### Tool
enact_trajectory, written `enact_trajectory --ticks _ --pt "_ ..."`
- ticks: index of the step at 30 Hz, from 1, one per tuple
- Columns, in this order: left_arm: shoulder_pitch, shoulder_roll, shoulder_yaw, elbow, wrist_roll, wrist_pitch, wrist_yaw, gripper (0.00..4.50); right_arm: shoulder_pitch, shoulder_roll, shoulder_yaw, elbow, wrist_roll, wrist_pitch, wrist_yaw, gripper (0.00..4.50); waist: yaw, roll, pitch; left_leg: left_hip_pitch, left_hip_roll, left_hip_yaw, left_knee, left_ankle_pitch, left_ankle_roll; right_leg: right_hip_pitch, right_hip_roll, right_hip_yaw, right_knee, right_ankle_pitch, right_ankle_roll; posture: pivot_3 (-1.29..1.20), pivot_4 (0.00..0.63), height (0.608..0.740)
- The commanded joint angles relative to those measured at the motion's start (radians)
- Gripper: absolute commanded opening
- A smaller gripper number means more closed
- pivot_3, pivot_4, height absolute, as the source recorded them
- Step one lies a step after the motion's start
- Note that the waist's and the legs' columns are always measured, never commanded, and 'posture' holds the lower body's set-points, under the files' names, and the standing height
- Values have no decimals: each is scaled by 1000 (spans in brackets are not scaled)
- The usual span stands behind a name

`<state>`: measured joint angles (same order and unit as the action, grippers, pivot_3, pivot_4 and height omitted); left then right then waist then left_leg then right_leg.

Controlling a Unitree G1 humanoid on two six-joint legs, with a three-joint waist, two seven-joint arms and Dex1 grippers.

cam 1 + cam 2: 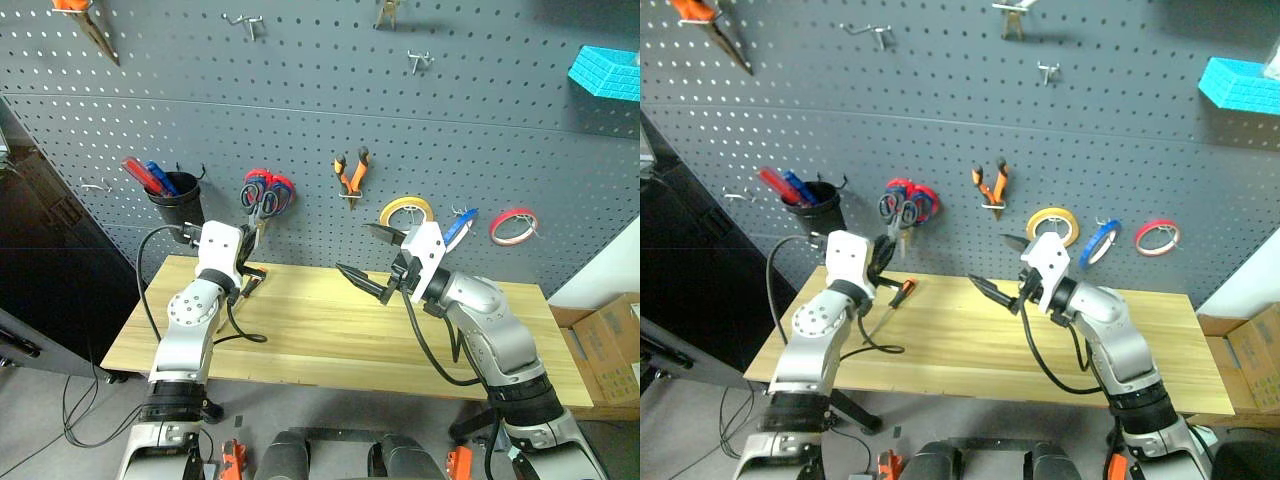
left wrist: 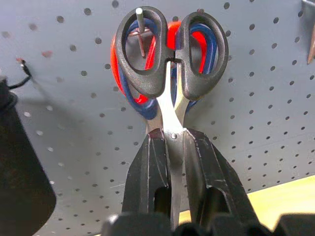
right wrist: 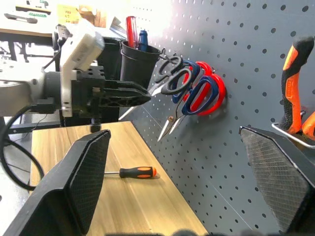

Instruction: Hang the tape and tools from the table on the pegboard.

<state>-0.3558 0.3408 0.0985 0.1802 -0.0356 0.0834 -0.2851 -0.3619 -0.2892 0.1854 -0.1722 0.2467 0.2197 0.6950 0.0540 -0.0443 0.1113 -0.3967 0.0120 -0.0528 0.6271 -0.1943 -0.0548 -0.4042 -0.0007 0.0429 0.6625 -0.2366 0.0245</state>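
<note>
My left gripper (image 2: 173, 135) is shut on the blades of the black-handled scissors (image 2: 170, 54), holding them up against the pegboard (image 1: 300, 110). A metal hook passes through one handle loop, in front of the red-and-blue scissors (image 3: 204, 93). My right gripper (image 1: 352, 250) hangs open and empty above the middle of the table (image 1: 330, 340). The orange-and-black screwdriver (image 3: 133, 172) lies on the table near the pegboard, below my left gripper (image 3: 142, 94). The orange-handled pliers (image 1: 350, 175) and the blue tape (image 1: 460, 228) hang on pegboard hooks.
A black cup (image 1: 175, 197) with red and blue handles in it hangs left of the scissors. A yellow roll (image 1: 405, 210) and a red-and-white roll (image 1: 513, 225) hang either side of the blue tape. A teal bin (image 1: 605, 72) sits high right; a cardboard box (image 1: 610, 345) stands beside the table.
</note>
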Motion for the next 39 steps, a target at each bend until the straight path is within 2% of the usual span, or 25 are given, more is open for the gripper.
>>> enact_trajectory --ticks 1,4,9,13,16,21,25,29,35,39 --pt "-62 23 9 28 10 -47 6 468 -3 -4 -12 -41 3 -11 -6 4500 -1 0 0 0 0 0 1 0 0 0 0 0 0 0 0 157 30 740" --pt "-73 27 9 42 5 -61 0 1358 1 -4 -8 -45 3 -11 -4 4500 -1 0 0 0 0 0 1 0 0 0 0 1 0 1 -1 155 33 740" --pt "-57 29 21 35 1 -51 12 3148 13 -4 -4 -56 2 -10 -4 4500 -1 0 0 0 0 0 1 0 0 0 0 0 0 1 0 151 38 740" --pt "35 38 51 -7 -8 22 28 4462 45 -5 15 -81 -4 -2 -4 4500 -5 0 0 0 0 0 0 0 0 0 0 1 0 1 0 149 61 740" --pt "112 49 68 -55 -10 74 34 4462 58 2 45 -100 -14 18 -11 4500 -13 2 1 0 1 1 0 0 0 0 0 1 0 0 -2 149 86 740" --pt "193 84 101 -77 -35 194 10 4462 6 48 191 -26 -128 27 -28 4500 -26 6 13 1 2 0 0 0 0 -1 0 0 1 -3 -6 159 149 740" --pt "109 102 87 67 -44 205 -23 4462 -102 159 238 105 -178 14 -73 4500 -24 13 52 1 3 0 1 0 1 -1 -1 -2 1 -3 -7 172 214 740" --pt "-13 132 80 255 -21 125 -39 4462 -160 233 242 168 -186 34 -95 4500 -21 12 91 -3 3 0 1 3 4 -2 -2 -3 1 -3 -6 161 256 740" --pt "-141 142 61 540 -8 5 -84 4462 -196 271 265 213 -224 101 -118 4500 -26 9 118 -6 2 2 -3 2 4 -5 -6 -3 0 -3 -1 143 290 740" --pt "-245 134 49 743 -15 -18 -149 4462 -203 301 256 176 -232 185 -157 4500 -32 7 139 -20 2 0 -1 -2 6 -18 -6 -5 3 -2 -3 102 333 740"
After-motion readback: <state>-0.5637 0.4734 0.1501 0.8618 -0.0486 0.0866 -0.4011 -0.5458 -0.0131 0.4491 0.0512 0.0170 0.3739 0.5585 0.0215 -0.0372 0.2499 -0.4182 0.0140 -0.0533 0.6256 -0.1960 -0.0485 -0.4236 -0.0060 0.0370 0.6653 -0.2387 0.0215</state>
